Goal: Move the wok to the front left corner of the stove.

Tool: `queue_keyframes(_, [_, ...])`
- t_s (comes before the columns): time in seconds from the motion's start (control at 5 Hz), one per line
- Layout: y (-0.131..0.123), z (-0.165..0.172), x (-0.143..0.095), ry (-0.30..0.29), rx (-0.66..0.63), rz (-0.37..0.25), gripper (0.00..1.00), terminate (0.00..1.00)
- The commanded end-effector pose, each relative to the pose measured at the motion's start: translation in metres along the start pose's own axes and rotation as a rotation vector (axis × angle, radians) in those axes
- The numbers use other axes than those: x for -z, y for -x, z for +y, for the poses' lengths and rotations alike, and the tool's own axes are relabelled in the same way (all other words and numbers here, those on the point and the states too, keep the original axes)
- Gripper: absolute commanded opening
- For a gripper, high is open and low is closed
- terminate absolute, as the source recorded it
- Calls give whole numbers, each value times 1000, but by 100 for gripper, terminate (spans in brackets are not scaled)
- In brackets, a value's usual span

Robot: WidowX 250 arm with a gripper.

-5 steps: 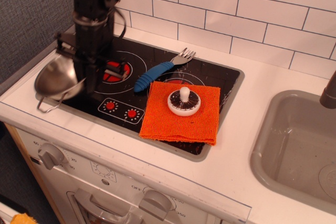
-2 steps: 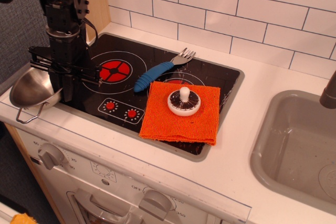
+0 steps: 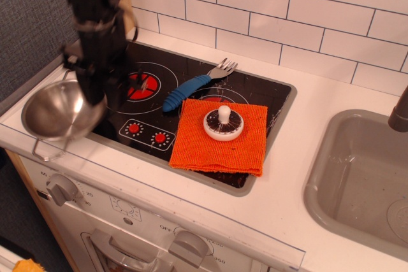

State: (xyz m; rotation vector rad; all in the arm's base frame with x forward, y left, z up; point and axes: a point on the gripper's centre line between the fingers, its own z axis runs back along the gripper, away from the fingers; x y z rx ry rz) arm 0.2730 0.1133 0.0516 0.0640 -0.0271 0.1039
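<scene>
Countertop [image 3: 331, 103] in white runs across the whole view, with a tiled wall [image 3: 287, 11] behind it and a grey sink [image 3: 363, 170] sunk in at the right. Set into the counter is the stove [image 3: 191, 74], a glossy black cooktop with a grey rim, white burner rings, a red burner [image 3: 140, 85] and two red dial marks near its front edge. A blurred black robot arm [image 3: 95, 23] comes down over the stove's left side, and its gripper [image 3: 92, 90] sits at the rim of the wok [image 3: 56, 111]; whether the jaws are clamped on that rim cannot be told through the blur. The wok is at the stove's front left corner, overhanging the rim onto the counter. An orange cloth [image 3: 220, 135] covers the front right of the stove, with a white knobbed disc [image 3: 223, 121] on it. A blue-handled fork [image 3: 194, 84] lies just behind the cloth.
</scene>
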Motion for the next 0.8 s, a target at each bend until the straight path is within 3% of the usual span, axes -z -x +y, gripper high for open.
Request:
queue_keyframes(0.0, [-19, -21, -34, -20, 148, -78, 100, 0])
queue_keyframes(0.4, [-19, -23, -33, -39, 146, -62, 100, 0])
queue_keyframes(0.6, [-19, -23, -33, -39, 146, -62, 100, 100])
